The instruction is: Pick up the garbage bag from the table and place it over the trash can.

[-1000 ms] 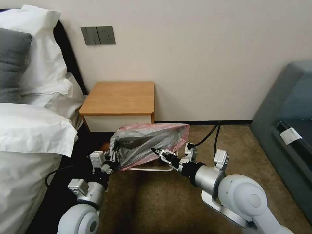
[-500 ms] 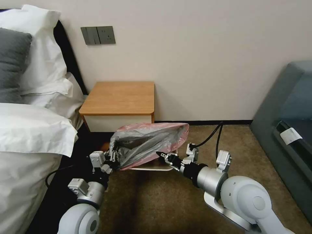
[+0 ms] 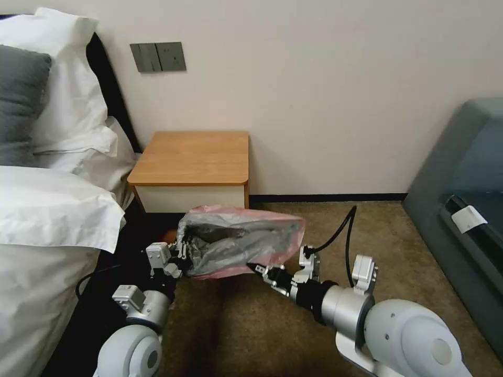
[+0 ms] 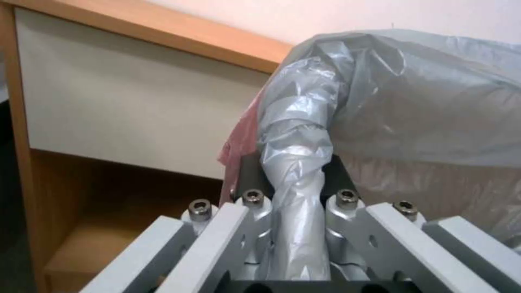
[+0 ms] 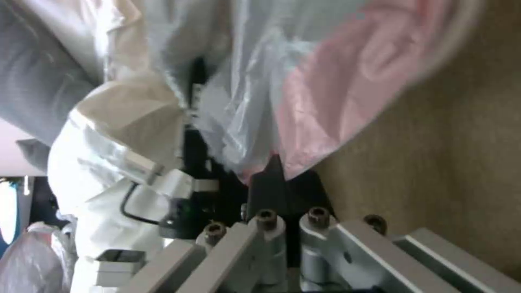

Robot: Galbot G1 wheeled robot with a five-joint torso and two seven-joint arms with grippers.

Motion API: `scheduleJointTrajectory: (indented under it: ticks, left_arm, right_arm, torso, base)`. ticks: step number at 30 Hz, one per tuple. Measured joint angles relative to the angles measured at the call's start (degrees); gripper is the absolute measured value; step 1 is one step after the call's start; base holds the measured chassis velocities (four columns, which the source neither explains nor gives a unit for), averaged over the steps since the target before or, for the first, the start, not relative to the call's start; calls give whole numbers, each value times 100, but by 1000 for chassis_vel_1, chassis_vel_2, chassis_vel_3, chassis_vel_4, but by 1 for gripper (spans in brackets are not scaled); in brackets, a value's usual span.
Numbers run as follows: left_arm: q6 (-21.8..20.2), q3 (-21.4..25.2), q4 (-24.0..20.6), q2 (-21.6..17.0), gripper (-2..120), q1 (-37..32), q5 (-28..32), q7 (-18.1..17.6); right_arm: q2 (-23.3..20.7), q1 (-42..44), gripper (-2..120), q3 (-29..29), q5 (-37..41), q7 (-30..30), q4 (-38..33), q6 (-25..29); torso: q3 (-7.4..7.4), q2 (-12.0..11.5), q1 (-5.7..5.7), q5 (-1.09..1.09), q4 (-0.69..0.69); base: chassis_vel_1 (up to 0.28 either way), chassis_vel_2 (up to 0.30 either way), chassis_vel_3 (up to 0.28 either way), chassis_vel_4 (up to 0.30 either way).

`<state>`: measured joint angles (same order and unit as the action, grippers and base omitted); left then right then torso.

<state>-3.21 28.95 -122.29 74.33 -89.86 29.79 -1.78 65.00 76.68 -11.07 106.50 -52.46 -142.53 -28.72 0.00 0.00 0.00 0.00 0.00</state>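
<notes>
Tabletop (image 3: pixel 194 156): bare orange-brown wood, against the wall beside the bed (image 3: pixel 47 209).
Floor: brown carpet (image 3: pixel 236 324).
Left claw (image 3: pixel 182 255): clamped on garbage bag (image 3: pixel 238 243).
Right claw (image 3: pixel 260 270): pinching the bag's pink rim.

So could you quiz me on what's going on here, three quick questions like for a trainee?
1. True or false: the garbage bag lies on the table.
2. What does the left gripper clamp?
3. The right gripper pinches the bag's: A) pink rim B) grey middle C) nothing.

Key: 1 false, it hangs between both grippers above the carpet. 2 a twisted grey bunch of the bag. 3 A.
</notes>
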Motion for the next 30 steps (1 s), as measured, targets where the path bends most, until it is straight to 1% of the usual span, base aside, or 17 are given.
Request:
scheduleJointTrajectory:
  ticks: [7,12,22,30]
  left_arm:
    - [-6,2,8,7,7,70,63,-24]
    - [-71,-9,-26,9,7,96,217,-46]
    - [-222,48,-195,-24,7,60,487,-84]
    - [-285,104,-247,-47,7,-7,515,-75]
  right_arm:
    - [47,79,0,-101,136,-112,145,-132]
    - [100,29,0,-138,148,-185,451,-299]
    - [213,-48,0,-170,-104,-81,868,-349]
    - [258,-60,0,-308,-355,-16,1024,-349]
  torso:
    - [0,0,0,0,0]
    - [0,0,0,0,0]
    - [0,0,0,0,0]
    - [0,0,0,0,0]
  base:
    - [0,0,0,0]
    - [0,0,0,0]
    - [0,0,0,0]
    - [0,0,0,0]
